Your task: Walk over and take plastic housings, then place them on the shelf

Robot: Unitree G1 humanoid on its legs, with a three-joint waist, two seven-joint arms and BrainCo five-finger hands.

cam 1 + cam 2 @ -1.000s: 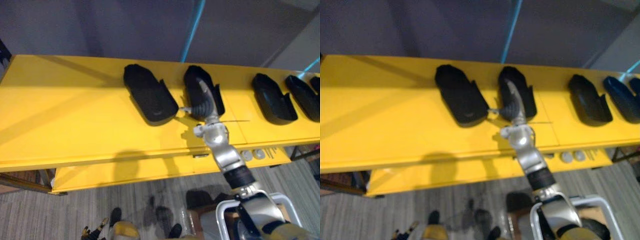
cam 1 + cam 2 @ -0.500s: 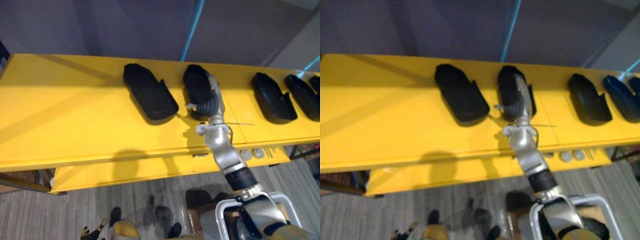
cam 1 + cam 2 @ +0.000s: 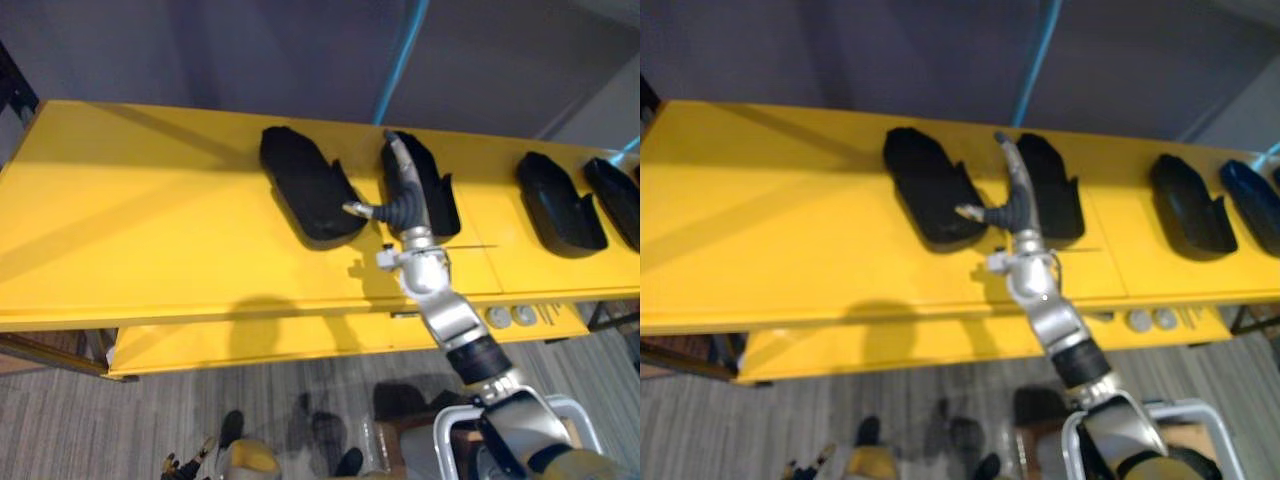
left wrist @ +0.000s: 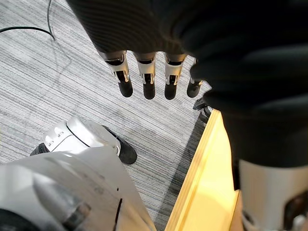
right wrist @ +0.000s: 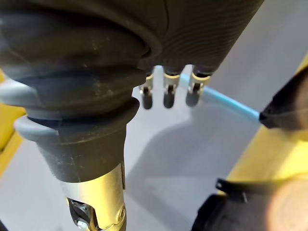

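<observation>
Yellow shelf (image 3: 150, 230) runs right across in front of me, smooth and glossy. A lower tier (image 3: 250, 345) pokes out underneath, and below that is grey striped carpet (image 3: 150, 420). A row of black plastic housings (image 3: 308, 185) sits along the shelf, all matte, scoop-shaped shells. My right hand (image 3: 405, 205) is out over the second housing (image 3: 442, 195), fingers straight, thumb stuck out sideways, holding nothing. Can't tell if it's touching. My left hand (image 4: 147, 79) hangs over the carpet, fingers loose. Small silver discs (image 3: 510, 317) lie on the lower tier.
</observation>
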